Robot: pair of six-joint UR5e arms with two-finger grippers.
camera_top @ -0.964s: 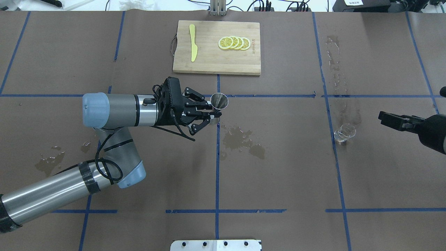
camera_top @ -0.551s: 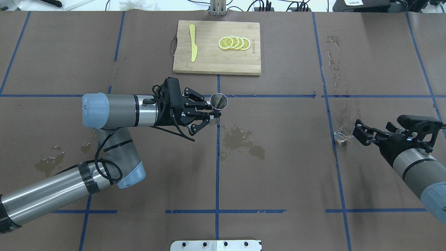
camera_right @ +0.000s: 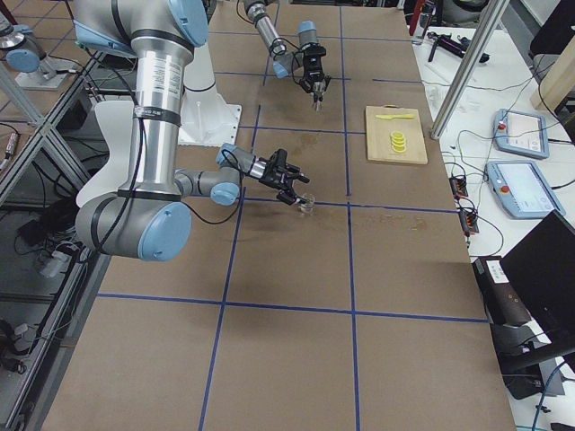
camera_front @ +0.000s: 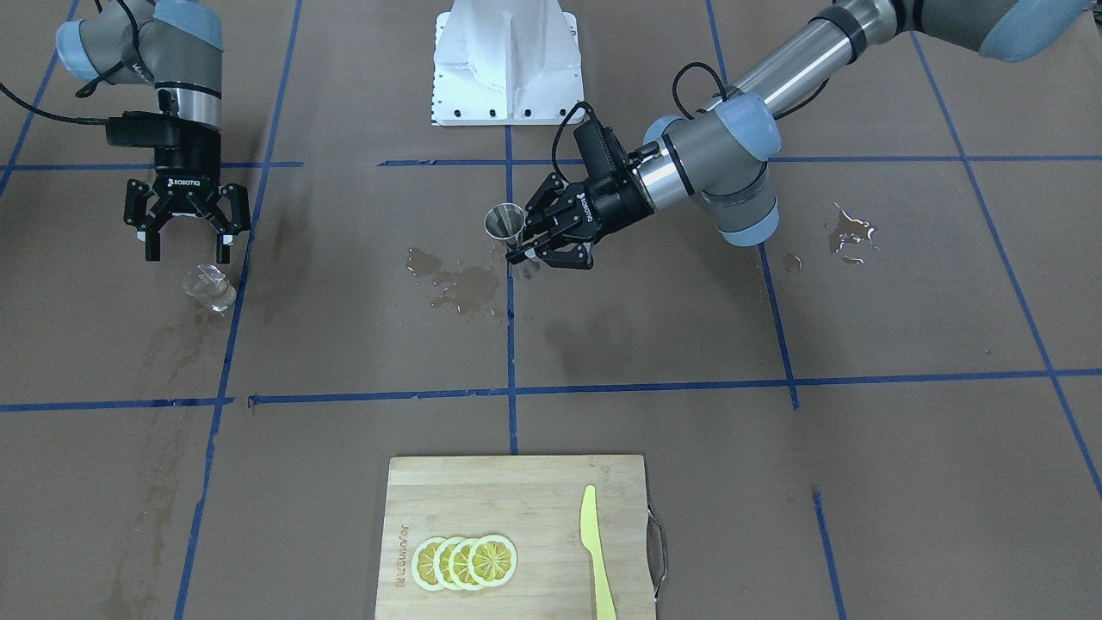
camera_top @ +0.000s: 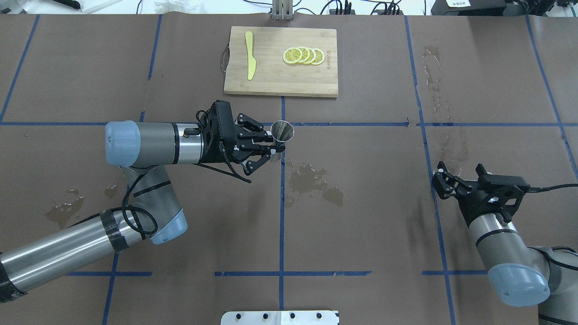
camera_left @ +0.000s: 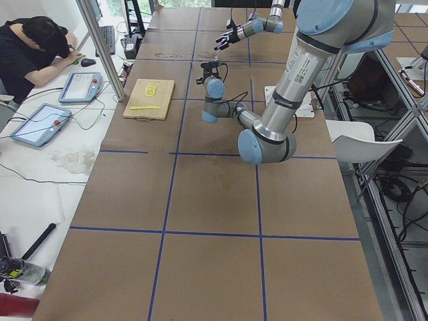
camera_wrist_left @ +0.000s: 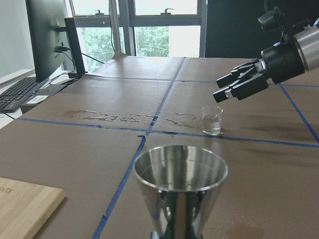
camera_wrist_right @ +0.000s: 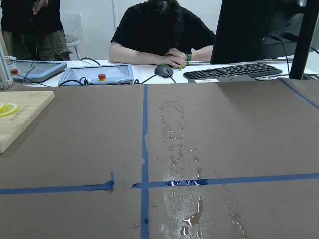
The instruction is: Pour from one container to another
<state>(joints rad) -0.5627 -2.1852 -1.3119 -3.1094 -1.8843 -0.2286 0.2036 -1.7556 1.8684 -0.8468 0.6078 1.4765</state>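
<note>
The steel jigger is held upright in the air above the table's middle, with my left gripper shut on its narrow waist. Its open upper cone fills the bottom of the left wrist view as the jigger. The small clear glass cup sits on wet paper far to the right of the robot, also seen as the cup. My right gripper hangs open, fingers pointing mostly sideways and slightly down, just above the cup on the robot's side, not touching it. The right wrist view shows neither cup nor fingers.
A wooden cutting board at the far edge carries lemon slices and a yellow knife. Spilled water lies beside the jigger, and a wet streak runs beyond the cup. An operator sits beyond the table's far edge.
My right arm swung in from the right edge and lowered its open gripper toward the glass cup. The left gripper with the jigger barely moved.
</note>
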